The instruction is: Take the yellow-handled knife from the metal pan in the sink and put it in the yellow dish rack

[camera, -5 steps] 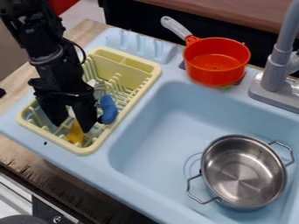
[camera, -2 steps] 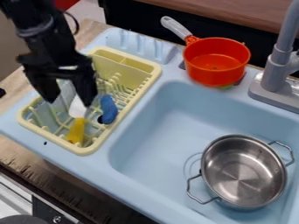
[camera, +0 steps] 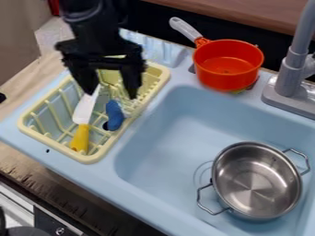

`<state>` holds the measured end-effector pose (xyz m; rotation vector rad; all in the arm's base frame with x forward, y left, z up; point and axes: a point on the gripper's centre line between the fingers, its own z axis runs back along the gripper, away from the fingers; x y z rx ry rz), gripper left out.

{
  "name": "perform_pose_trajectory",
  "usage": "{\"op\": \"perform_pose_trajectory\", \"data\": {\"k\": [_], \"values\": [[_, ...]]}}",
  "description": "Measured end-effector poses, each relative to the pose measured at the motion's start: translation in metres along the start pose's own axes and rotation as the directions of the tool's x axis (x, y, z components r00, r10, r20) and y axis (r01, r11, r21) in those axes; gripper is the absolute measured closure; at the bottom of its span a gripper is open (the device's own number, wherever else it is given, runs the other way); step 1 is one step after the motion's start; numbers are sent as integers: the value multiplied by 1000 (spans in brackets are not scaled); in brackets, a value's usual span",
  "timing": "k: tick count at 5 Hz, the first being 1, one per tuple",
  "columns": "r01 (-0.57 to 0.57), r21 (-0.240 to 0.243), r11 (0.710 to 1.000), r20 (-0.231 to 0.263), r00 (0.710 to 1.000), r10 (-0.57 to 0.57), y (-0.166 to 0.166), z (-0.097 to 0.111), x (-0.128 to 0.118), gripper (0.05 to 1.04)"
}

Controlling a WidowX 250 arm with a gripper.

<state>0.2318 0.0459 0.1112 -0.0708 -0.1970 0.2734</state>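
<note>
The black gripper (camera: 112,92) hangs over the upper half of the pale yellow dish rack (camera: 93,158), its two fingers spread wide with nothing held between them. Below its left finger, a knife with a yellow handle (camera: 80,137) and a white blade (camera: 85,108) lies in the rack, the blade's tip close to that finger. A blue object (camera: 114,115) rests in the rack to the right of the knife, below the right finger.
Right of the rack is the light blue sink (camera: 166,152), with a steel two-handled pot (camera: 255,182) inside. An orange-red saucepan (camera: 227,67) stands on the sink's back edge, near the grey faucet (camera: 292,73). A stove part shows at lower left.
My gripper has risen from the knife in the rack's front part and moved up and to the right in the view. The knife lies uncovered now; pot and saucepan are unmoved.
</note>
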Motion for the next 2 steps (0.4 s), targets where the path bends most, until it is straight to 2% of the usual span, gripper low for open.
{"op": "perform_pose_trajectory", "data": {"k": [2], "values": [[35, 11, 999, 39, 999, -36, -50, -6, 5, 85]]}}
